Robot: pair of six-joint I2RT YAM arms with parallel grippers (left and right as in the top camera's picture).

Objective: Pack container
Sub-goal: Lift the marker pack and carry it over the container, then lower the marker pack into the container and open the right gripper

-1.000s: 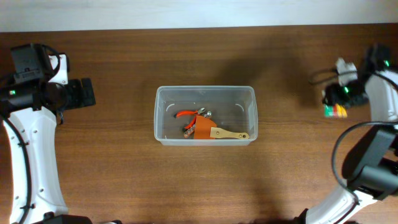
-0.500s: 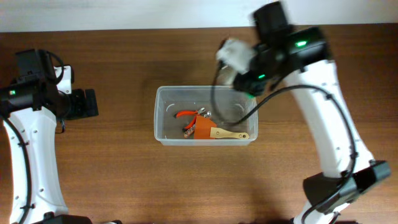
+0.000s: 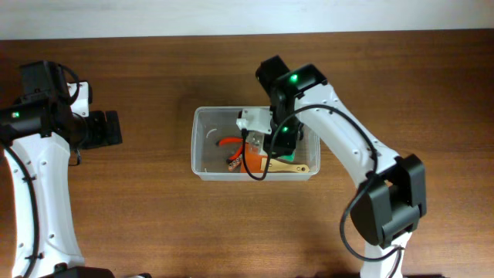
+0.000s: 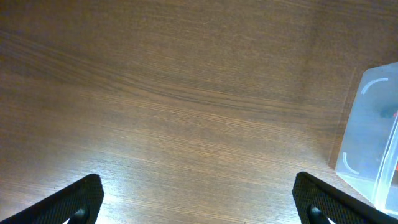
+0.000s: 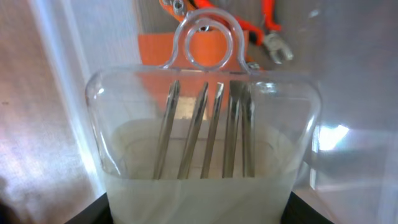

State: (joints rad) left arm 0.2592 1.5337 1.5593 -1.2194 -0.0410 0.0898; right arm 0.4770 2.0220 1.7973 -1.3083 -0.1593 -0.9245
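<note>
Clear plastic fills the space between the fingers of the right gripper (image 5: pixel 196 210): they pinch a small hang-loop pack (image 5: pixel 205 137) of slim sticks, probably small screwdrivers, with its loop pointing away from the wrist. Just beyond the loop lie an orange flat piece (image 5: pixel 155 56) and orange-handled pliers (image 5: pixel 272 30). Both rest on the floor of the container (image 3: pixel 216 110), the large clear bin into which this gripper reaches. A tan wooden handle (image 3: pixel 292 167) lies beside them.

By my judgement the packing is well along. Several tools are already inside, and the pack is over the bin floor but not yet let go. Release and withdrawal of the arm remain.

Off to the side, the left gripper (image 4: pixel 199 202) hangs over the wooden table (image 4: pixel 186 93) with fingers spread and nothing between them, the bin to its right.
</note>
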